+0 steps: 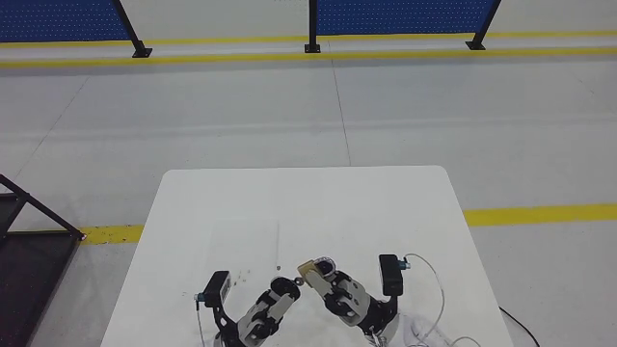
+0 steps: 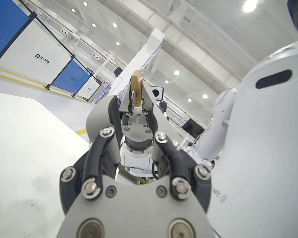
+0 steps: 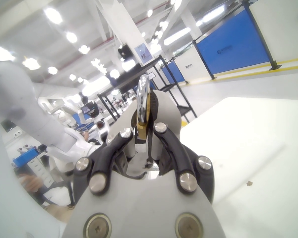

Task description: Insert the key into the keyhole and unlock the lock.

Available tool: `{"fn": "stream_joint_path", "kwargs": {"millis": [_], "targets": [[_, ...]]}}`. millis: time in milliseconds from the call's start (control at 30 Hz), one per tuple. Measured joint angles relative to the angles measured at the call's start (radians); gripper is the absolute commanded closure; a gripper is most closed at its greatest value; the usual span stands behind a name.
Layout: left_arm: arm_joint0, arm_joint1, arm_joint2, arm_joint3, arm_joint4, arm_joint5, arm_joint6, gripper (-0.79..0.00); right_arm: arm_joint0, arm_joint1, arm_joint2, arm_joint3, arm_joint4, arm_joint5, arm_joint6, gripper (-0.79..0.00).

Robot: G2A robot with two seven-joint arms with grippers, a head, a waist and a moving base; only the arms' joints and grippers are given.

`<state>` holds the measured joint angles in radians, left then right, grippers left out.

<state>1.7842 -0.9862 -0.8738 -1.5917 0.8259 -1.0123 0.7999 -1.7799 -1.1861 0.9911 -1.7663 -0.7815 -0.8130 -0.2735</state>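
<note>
Above the near edge of the desk (image 1: 289, 202), you are holding the lock (image 1: 310, 270) up off the surface in the right hand (image 3: 146, 101). That hand is pinching the brass body between its two fingers so that, I judge, the left hand (image 1: 291, 284) is getting a steady target close in front of it. The left hand is standing spread just beside the lock, its ribbed black pads (image 2: 112, 111) apart with the key's head between their tips. The lock's body is looking flat-sided, dull gold and hard. Its shackle (image 3: 142, 92) is curving out past the fingertips, rounded and mirror-bright. The desk is showing smooth, matte white.
</note>
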Motion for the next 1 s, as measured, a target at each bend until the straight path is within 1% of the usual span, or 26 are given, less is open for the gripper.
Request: {"fn": "stream_joint_path", "kwargs": {"millis": [167,367,433,533,633,700,800,1000], "targets": [[-0.011,-0.001,0.009,0.007,-0.007,0.0,0.002,-0.252,0.002,0.001,-0.004,-0.001,-0.002,0.0,0.013,0.0],[-0.015,-0.002,0.012,0.009,-0.004,0.0,0.002,-0.24,0.001,0.003,-0.006,-0.004,-0.005,0.003,0.026,0.0],[-0.015,-0.002,0.013,0.007,-0.001,0.0,0.001,-0.222,0.001,0.004,-0.007,-0.004,-0.004,0.005,0.029,0.0],[-0.015,-0.003,0.013,0.007,0.003,0.0,0.002,-0.163,0.003,0.005,-0.009,-0.004,-0.004,0.009,0.034,0.0],[-0.014,-0.004,0.011,0.008,0.005,0.0,0.003,-0.135,0.004,0.005,-0.011,-0.004,-0.003,0.012,0.039,0.0],[-0.013,-0.004,0.011,0.008,0.006,0.0,0.001,-0.034,0.004,0.006,-0.011,-0.004,-0.002,0.013,0.042,0.0],[-0.012,-0.006,0.009,0.007,0.008,0.0,-0.004,0.0,0.005,0.007,-0.012,-0.004,-0.002,0.014,0.047,0.0],[-0.004,-0.01,-0.007,0.003,0.025,0.013,-0.011,0.0,0.004,0.009,-0.015,-0.007,-0.005,0.021,0.058,0.0]]}}
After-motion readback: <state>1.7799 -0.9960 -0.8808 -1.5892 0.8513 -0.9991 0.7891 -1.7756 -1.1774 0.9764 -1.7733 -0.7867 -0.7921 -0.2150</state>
